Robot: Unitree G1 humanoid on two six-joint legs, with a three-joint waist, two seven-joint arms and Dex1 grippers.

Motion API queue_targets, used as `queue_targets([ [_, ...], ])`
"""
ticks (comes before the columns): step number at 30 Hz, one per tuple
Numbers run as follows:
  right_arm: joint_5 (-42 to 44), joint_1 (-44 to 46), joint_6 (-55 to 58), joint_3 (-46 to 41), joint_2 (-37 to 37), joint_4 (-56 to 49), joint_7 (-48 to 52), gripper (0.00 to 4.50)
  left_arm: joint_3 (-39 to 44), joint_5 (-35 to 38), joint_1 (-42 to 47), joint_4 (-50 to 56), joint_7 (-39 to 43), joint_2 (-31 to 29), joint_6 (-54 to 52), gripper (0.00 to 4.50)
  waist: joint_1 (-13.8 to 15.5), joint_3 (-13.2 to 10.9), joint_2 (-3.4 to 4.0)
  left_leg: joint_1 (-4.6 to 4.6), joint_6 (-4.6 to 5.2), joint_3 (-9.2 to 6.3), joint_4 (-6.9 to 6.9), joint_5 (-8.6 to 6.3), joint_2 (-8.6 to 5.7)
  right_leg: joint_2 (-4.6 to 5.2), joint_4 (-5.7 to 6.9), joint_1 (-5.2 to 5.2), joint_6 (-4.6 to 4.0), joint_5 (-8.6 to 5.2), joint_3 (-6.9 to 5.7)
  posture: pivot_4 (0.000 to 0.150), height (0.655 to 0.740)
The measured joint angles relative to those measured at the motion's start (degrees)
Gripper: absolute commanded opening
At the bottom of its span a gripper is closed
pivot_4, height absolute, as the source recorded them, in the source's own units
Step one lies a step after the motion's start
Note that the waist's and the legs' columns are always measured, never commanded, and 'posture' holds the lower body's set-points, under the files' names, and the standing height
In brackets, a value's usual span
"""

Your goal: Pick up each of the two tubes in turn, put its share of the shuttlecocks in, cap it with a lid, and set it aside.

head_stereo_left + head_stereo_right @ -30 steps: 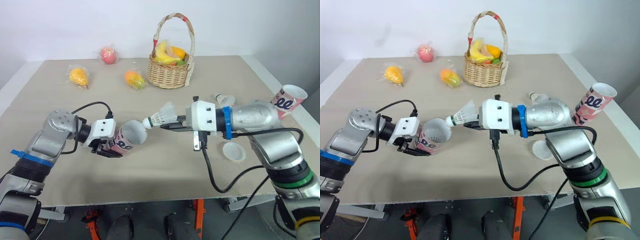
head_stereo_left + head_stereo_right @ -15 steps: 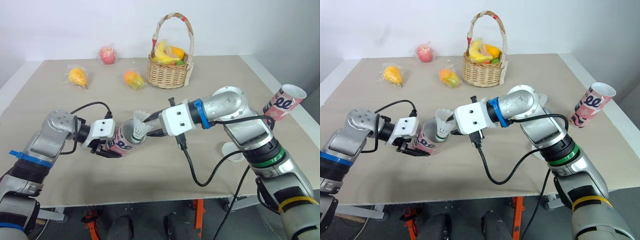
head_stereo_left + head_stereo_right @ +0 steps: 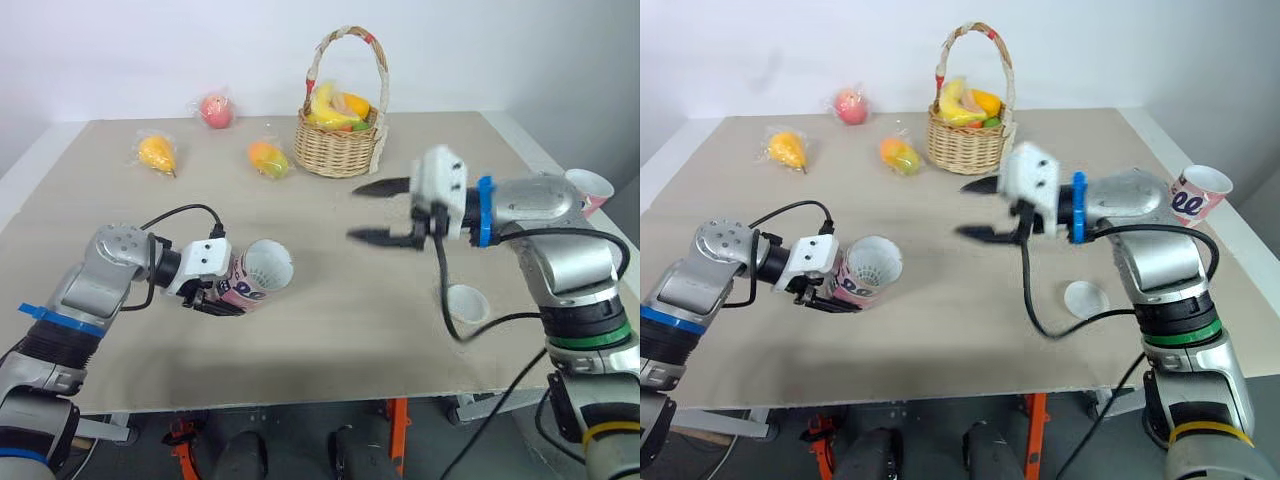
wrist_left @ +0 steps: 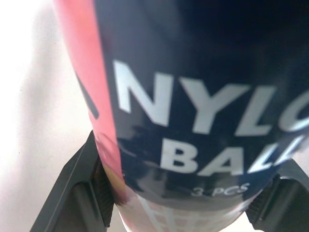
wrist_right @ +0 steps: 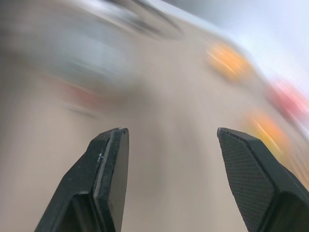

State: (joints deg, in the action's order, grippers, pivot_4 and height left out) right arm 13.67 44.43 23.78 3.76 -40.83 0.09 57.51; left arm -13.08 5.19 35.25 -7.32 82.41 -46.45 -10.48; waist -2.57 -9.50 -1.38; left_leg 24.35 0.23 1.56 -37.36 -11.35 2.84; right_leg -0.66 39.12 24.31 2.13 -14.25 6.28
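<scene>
We see the left gripper [image 3: 218,297] clamped around the tube [image 3: 255,275], which is tilted low over the near left of the table [image 3: 120,210] with its mouth facing right. Something white sits inside, probably a shuttlecock [image 3: 872,266]. The right gripper [image 3: 353,212] hangs mid-table, jaws spread wide, holding nothing. A lid [image 3: 468,303] lies near right, and the second tube [image 3: 585,190] sits at the right edge.
</scene>
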Motion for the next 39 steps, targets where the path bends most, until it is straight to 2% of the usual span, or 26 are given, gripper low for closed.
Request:
queue_targets([
  [4, -4.13, -2.99, 4.97, -4.45, 1.88, 7.83, -13.70, 3.17, 0.44, 0.31, -0.75, 0.86, 0.00, -0.36, -0.09, 2.91, -0.03, 0.00, 0.00, 0.00, 0.00, 0.02, 0.06, 0.00, -0.04, -0.01, 0.00, 0.01, 0.17, 0.05, 0.07, 0.150, 0.7400],
  [10, -6.78, -4.68, 4.92, -7.99, 6.61, 12.44, -26.50, 3.17, 0.53, 0.46, -1.12, 1.73, -0.04, -0.75, -0.81, 2.91, -0.11, 0.00, 0.05, 0.01, 0.01, -0.03, 0.28, -0.01, -0.11, -0.02, -0.01, 0.06, 0.21, 0.04, 0.13, 0.150, 0.7400],
  [15, -8.29, -2.12, 3.02, -8.22, 9.97, 23.62, -31.27, 3.17, 0.54, 0.61, -1.38, 1.98, -0.62, -0.99, -1.19, 2.91, -0.28, -0.01, 0.05, -0.01, 0.01, -0.02, 0.27, -0.01, -0.12, -0.02, -0.03, 0.04, 0.26, 0.06, 0.15, 0.150, 0.7400],
  [22, -9.66, 11.57, -6.00, -9.05, 11.02, 49.99, -35.25, 3.17, 0.52, 1.21, -1.53, 2.35, -0.72, -1.50, -1.59, 2.91, -0.66, -0.03, 0.08, -0.04, 0.01, -0.01, 0.39, -0.01, -0.13, -0.03, -0.05, 0.04, 0.20, 0.05, 0.17, 0.150, 0.7400],
  [28, -10.62, 17.34, -12.12, -9.14, 11.79, 64.56, -35.45, 3.17, 0.63, 1.78, -2.11, 3.87, -0.82, -1.93, -2.73, 2.91, -0.61, -0.03, 0.08, -0.08, 0.01, -0.04, 0.72, -0.01, -0.22, 0.04, -0.10, 0.05, -0.04, -0.03, 0.17, 0.150, 0.7400],
  [31, -10.57, 19.59, -12.99, -10.47, 12.64, 69.87, -36.87, 2.34, 0.71, 2.01, -2.24, 4.05, -0.95, -2.07, -3.39, 2.91, -0.66, -0.03, 0.09, -0.08, 0.01, -0.04, 0.74, -0.01, -0.23, 0.05, -0.10, 0.06, -0.05, -0.02, 0.17, 0.150, 0.7400],
  [36, -10.58, 21.72, -15.69, -11.84, 13.02, 73.17, -38.22, 0.03, 1.09, 2.15, -2.86, 4.94, -1.28, -2.12, -4.27, 2.91, -0.66, -0.03, 0.09, -0.09, 0.01, -0.04, 0.73, -0.01, -0.23, 0.05, -0.10, 0.06, -0.05, -0.02, 0.17, 0.150, 0.7400],
  [39, -10.81, 21.82, -16.60, -11.97, 13.02, 73.27, -37.90, 0.03, 1.32, 2.18, -3.24, 5.67, -1.63, -2.13, -4.95, 2.91, -0.66, -0.03, 0.09, -0.09, 0.01, -0.04, 0.74, -0.01, -0.23, 0.05, -0.10, 0.06, -0.05, -0.03, 0.17, 0.150, 0.7400],
])
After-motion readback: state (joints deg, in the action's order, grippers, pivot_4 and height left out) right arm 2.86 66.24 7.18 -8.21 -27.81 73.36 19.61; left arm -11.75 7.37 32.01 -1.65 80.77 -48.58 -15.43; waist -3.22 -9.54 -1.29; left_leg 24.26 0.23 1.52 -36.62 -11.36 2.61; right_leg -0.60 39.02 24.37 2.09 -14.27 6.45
